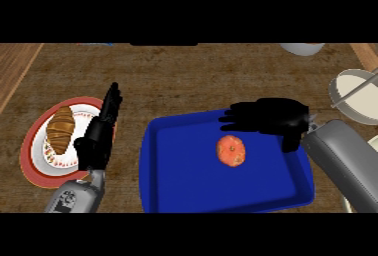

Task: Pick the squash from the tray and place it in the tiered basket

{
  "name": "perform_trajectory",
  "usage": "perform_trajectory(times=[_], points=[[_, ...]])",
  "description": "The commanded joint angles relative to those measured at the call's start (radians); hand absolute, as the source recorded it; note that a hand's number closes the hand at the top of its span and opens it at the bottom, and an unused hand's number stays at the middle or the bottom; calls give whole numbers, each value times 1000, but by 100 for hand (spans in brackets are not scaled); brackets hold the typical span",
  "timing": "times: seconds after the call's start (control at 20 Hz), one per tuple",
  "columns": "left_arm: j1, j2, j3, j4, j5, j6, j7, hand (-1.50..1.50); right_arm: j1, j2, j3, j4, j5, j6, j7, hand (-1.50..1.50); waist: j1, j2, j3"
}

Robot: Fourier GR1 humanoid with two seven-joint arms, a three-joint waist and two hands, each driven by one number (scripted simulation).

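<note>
An orange, round squash (pixel 231 150) lies in the blue tray (pixel 184 185), in its right half. My right hand (pixel 269 117) hovers over the tray's far right corner, just beyond and to the right of the squash, fingers spread toward the left and holding nothing. My left hand (pixel 100 132) stands left of the tray with fingers straight and pointing away from me, beside a plate. The tiered basket (pixel 356 95), pale with a metal handle, shows partly at the right edge.
A red-rimmed plate (pixel 33 150) with a croissant (pixel 60 126) sits at the left, partly behind my left hand. A pale bowl-like object (pixel 303 48) peeks in at the top right. The wooden counter stretches beyond the tray.
</note>
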Motion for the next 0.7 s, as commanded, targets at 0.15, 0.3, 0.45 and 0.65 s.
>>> perform_trajectory(times=[0.15,0.3,0.45,0.65], points=[[43,3,28,-35,2,-31,-10,0,15,58,26,-2,41,82,-13,-150,2,0,0],[25,15,42,-80,-11,-36,59,0,25,66,21,11,57,78,-9,-150,2,-1,0],[13,-39,32,38,-33,-39,-47,0,45,79,5,5,87,55,-14,-150,-3,0,0],[-65,-29,67,15,-38,-42,44,0,15,127,23,66,112,47,-15,-150,-1,1,0]])
